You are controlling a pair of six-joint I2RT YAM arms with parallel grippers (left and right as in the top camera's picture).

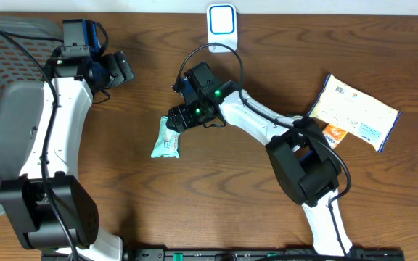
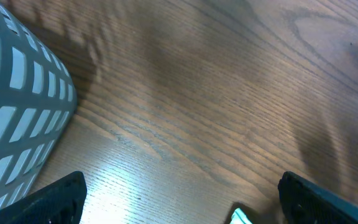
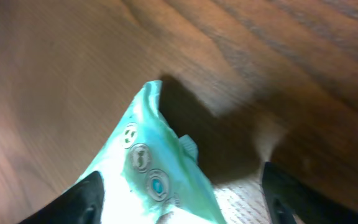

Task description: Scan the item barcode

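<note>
A small mint-green plastic packet [image 1: 167, 138] lies flat on the brown wooden worktop [image 1: 216, 206], near its middle and a little toward the left edge. The right gripper [image 1: 175, 118] is down at the packet's far end with its jaws apart and that end between them. In the right wrist view the crumpled green film, printed with small round symbols, sits close to one dark finger [image 3: 89, 196]. Bare wood shows between the film and the other finger, so the jaws are not clamped on it. Whether the nearer finger touches the film I cannot tell. A rounded white scanner with a blue ring [image 1: 222, 23] stands at the far edge, about halfway along it and well apart from the packet. The left gripper [image 1: 120, 69] is near the far-left corner, just beside a grey mesh basket [image 1: 6, 109] that fills much of the left edge. Its jaws are spread wide over bare wood with nothing between them. Toward the right edge lies a cream printed bag with blue trim [image 1: 354, 109], partly covering a small orange packet [image 1: 334, 135].
</note>
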